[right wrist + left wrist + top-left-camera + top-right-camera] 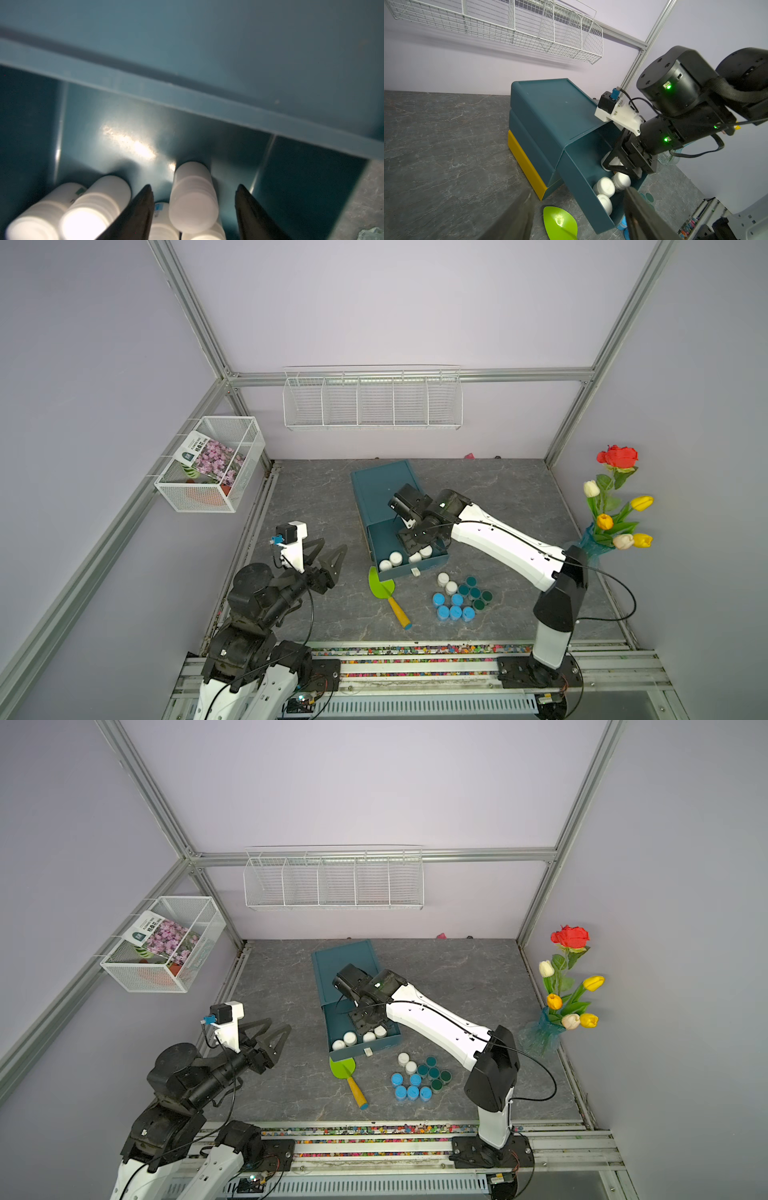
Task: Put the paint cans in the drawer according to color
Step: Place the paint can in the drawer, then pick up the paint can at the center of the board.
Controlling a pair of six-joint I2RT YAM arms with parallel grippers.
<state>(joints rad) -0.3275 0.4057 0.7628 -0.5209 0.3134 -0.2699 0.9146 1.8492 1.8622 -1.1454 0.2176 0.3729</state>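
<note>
I am loading whites into the centre-frame drawer [436, 561], right fingers [135, 218] wide around a white can [193, 203], left fingers [334, 562] wide and empty; two whites [443, 578], blues [444, 612] and teals [474, 593] are waiting on the tabletop [316, 497].

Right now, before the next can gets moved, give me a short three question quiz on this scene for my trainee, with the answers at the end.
1. True or false: the right arm's jaws stand open on either side of a white can inside the drawer.
2. Which colour of paint can shows in the drawer? A white, B light blue, C dark teal.
3. How many white cans stand on the table, outside the drawer?
Key: 1 true; 2 A; 3 two.
</note>
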